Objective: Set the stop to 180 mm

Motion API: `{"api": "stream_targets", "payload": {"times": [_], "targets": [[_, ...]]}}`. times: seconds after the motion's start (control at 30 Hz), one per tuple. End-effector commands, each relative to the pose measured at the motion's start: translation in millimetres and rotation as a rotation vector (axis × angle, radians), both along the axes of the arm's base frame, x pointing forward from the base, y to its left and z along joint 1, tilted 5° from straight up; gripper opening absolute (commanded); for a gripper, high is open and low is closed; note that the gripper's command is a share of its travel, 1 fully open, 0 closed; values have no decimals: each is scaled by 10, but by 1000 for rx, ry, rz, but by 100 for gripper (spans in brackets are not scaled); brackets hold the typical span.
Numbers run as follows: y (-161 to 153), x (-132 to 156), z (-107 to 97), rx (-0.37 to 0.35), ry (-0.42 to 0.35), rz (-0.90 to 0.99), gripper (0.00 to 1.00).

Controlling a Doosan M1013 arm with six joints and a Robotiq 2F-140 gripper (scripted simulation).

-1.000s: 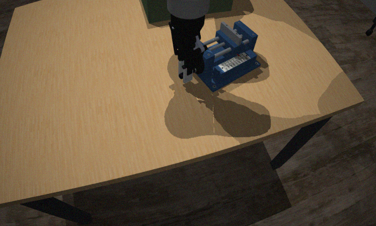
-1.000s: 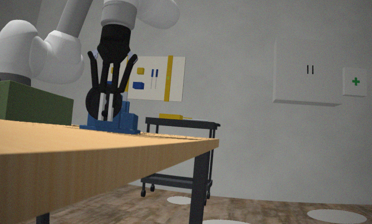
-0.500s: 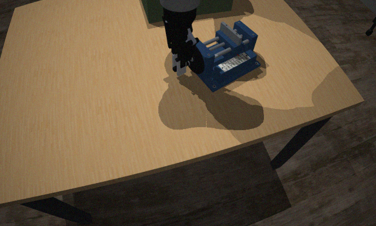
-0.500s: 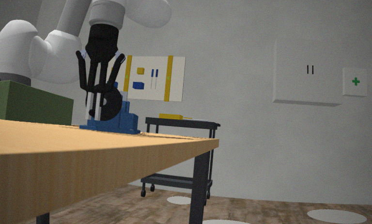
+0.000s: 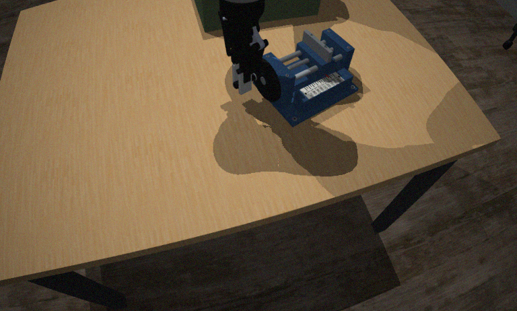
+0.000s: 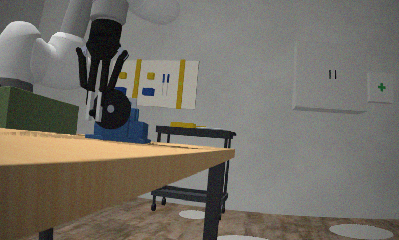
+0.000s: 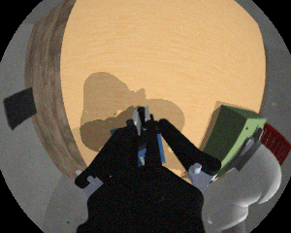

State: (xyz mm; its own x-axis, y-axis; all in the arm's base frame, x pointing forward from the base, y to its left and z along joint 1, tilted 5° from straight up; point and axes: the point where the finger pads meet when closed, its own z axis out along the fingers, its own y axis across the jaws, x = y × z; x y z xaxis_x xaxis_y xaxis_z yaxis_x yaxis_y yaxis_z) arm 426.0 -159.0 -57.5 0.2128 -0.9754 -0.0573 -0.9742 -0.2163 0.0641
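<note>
The blue stop device [image 5: 301, 111] [image 6: 138, 131] [image 7: 161, 148] stands on the table. Its black handwheel [image 5: 272, 86] [image 6: 119, 118] is upright on the end facing my gripper. My gripper [image 5: 241, 82] [image 6: 94, 111] [image 7: 143, 112] points down and is shut on the handwheel's small crank knob, at the wheel's left side in the exterior view. The grey-faced stop [image 5: 317, 44] sits on the rods near the far end block. A red pointer [image 5: 326, 75] is over the right part of the white scale [image 5: 312, 91]; its numbers are too small to read. In the wrist view the fingers hide the knob.
A green box [image 5: 297, 7] [image 6: 41, 111] [image 7: 233, 136] stands on the table behind the device, near the arm's base. The wooden table's front edge [image 6: 117, 170] is on the near side. A dark cart [image 6: 205, 131] stands beyond the table, by the wall.
</note>
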Motion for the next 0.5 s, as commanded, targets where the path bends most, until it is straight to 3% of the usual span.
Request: {"api": "stream_targets", "payload": {"times": [0.0, 0.47], "targets": [[-6, -15, 48, 0, 0, 0, 4], [-13, 24, 318, 0, 0, 0, 4]]}}
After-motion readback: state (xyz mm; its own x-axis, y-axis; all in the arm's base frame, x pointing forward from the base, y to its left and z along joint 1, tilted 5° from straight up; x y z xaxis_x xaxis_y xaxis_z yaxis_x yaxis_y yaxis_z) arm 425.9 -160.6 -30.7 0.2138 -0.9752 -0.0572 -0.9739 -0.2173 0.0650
